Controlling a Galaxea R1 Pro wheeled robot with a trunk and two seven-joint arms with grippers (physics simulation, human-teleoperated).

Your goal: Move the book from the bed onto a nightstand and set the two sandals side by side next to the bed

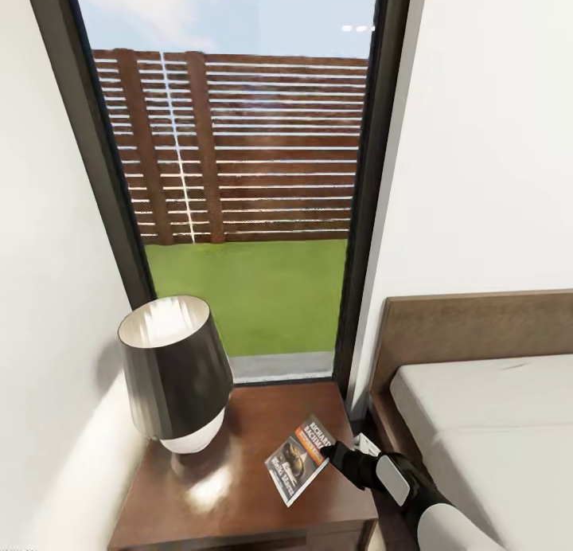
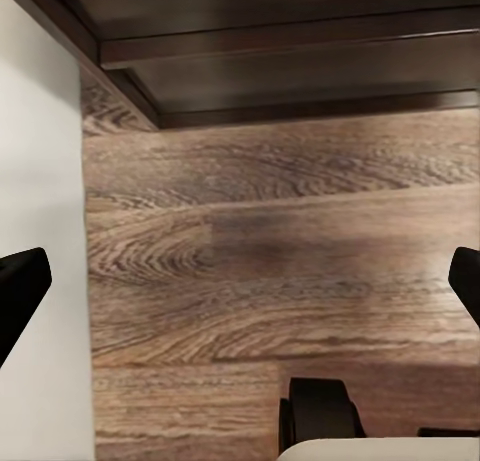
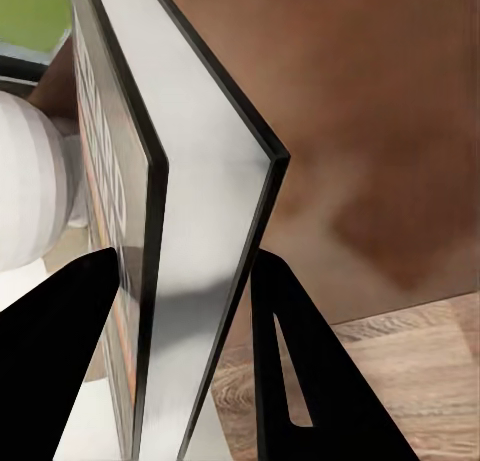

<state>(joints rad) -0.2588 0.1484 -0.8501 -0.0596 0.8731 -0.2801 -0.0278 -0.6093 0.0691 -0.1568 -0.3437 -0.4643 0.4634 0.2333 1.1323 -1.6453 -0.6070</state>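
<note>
Book [image 1: 300, 459]: over nightstand [image 1: 239, 487] top, at 3 o'clock from lamp [image 1: 177, 373], clamped between right end effector [image 1: 328, 451] fingers [image 3: 300, 371]. Left end effector [image 2: 240, 281]: spread wide, holding nothing, above floor [image 2: 280, 271]. Bed [image 1: 485, 408] at 3 o'clock.

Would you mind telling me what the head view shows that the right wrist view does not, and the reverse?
Head view alone: the window with fence and grass, the headboard, the white mattress and the lamp's dark shade.

Right wrist view alone: the book's page edges, spread apart between the black fingers, plus a strip of plank floor.

Both: the book in the right gripper, the nightstand top and the lamp's white base.
</note>
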